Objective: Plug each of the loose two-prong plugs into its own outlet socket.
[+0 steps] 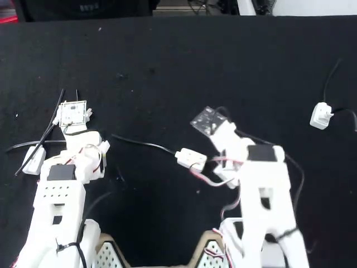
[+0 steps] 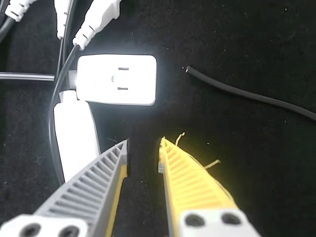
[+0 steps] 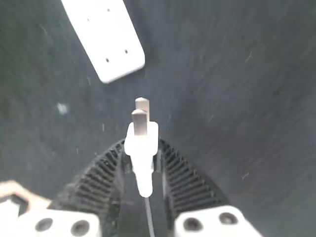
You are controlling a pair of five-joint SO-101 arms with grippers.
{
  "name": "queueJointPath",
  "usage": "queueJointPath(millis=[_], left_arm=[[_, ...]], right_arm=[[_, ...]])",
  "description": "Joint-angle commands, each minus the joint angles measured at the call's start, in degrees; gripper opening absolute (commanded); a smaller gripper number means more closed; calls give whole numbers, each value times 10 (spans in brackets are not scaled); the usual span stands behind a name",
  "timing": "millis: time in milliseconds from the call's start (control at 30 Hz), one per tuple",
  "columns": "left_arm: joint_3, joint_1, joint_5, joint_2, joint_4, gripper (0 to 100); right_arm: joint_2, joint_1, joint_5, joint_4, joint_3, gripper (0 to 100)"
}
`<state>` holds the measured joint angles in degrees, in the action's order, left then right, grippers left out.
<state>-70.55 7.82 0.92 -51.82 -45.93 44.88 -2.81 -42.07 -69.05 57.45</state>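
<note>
Right wrist: gripper [image 3: 141, 146] seemingly clamps plug [image 3: 141, 132].

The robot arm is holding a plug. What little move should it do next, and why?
Probably swing the right gripper toward the socket until the two prongs of the plug aim at its holes. The gripper is shut on the plug with the prongs sticking out ahead, but the socket lies apart and off to one side of their line.

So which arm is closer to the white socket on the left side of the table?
Left. The left fingers sit open just short of the socket; the right fingers, shut on a plug, are well off to its right.
</note>
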Motion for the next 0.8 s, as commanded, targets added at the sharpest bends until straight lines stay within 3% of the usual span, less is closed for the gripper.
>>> queueJointPath(millis=[0, 100, 233, 467, 767], left_arm=[[39, 2, 28, -4, 3, 111], [48, 2, 79, -4, 2, 113], [51, 2, 148, -4, 21, 113], [45, -40, 187, -4, 25, 222], [45, -105, 185, -4, 26, 234]], right_arm=[[48, -151, 99, 44, -4, 10], [19, -269, 178, 130, 15, 10], [-51, -346, 244, 249, 14, 10], [-178, -366, 339, 410, 18, 11], [-213, -406, 387, 439, 22, 11]])
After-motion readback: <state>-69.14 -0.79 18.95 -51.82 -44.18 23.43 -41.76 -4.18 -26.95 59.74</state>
